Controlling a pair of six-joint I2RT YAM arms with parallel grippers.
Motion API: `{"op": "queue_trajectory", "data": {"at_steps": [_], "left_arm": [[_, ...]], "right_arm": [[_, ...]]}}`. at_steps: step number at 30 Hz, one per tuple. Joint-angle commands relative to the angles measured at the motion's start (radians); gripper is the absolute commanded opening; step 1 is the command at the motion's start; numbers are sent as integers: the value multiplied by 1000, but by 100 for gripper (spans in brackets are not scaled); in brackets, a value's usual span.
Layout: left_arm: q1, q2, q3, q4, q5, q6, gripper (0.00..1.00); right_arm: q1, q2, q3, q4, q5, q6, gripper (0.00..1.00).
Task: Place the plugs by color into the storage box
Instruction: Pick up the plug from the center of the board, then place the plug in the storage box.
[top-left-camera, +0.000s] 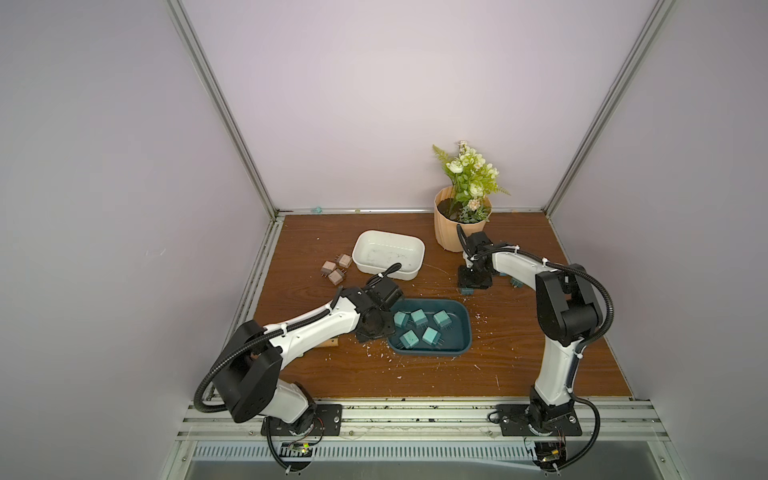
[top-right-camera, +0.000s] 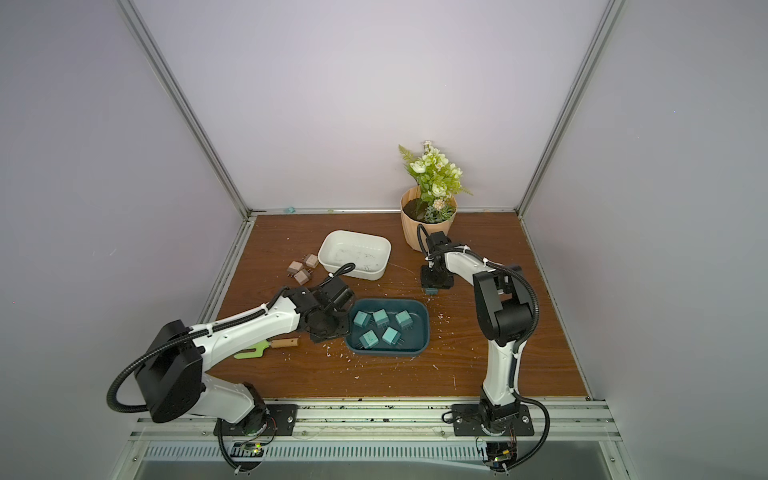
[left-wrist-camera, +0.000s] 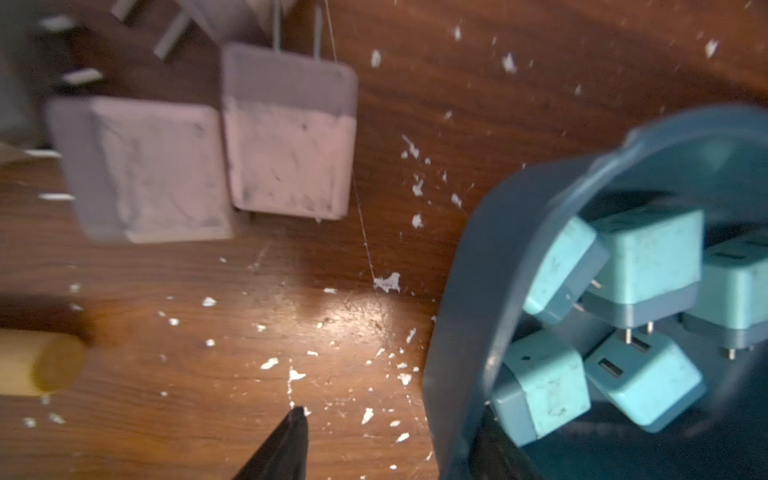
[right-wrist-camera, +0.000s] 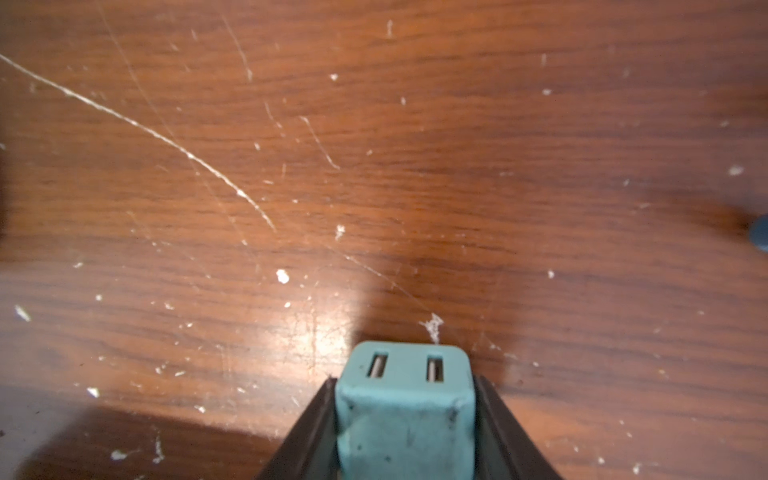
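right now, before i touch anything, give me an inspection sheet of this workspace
surface: wood-grain table, scratched, flecked with white crumbs
job's things: five teal plugs in the teal tub; three tan plugs on the table beside the white tub, which holds no plugs; a stray teal plug beside the right arm
clutter: garden fork partly under the left arm; flower pot at the back
grippers: left gripper open at the teal tub's wall, holding nothing; right gripper shut, held teal plug between its fingers, low over the table
cables: black hoses along both arms, no snag seen
surroundings: plain pale walls, aluminium frame
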Motion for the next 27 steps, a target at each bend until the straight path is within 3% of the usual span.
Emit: {"op": "queue_trajectory", "data": {"at_steps": [1, 6, 10, 13, 20, 27], "left_arm": [[65, -91, 49, -88, -129, -26, 71], [127, -198, 43, -89, -251, -8, 80], [172, -221, 6, -86, -232, 13, 85], [173, -209, -6, -85, -228, 28, 99], [173, -176, 0, -45, -220, 48, 100], [173, -133, 21, -11, -168, 53, 99]], "right_arm": [[3, -92, 57, -63, 31, -17, 48], [15, -230, 37, -126, 21, -6, 48], [77, -347, -16, -170, -9, 16, 48], [154, -424, -70, -197, -10, 48, 48], [283, -570, -261, -179, -9, 146, 47], [404, -552, -367, -115, 35, 189, 48]]}}
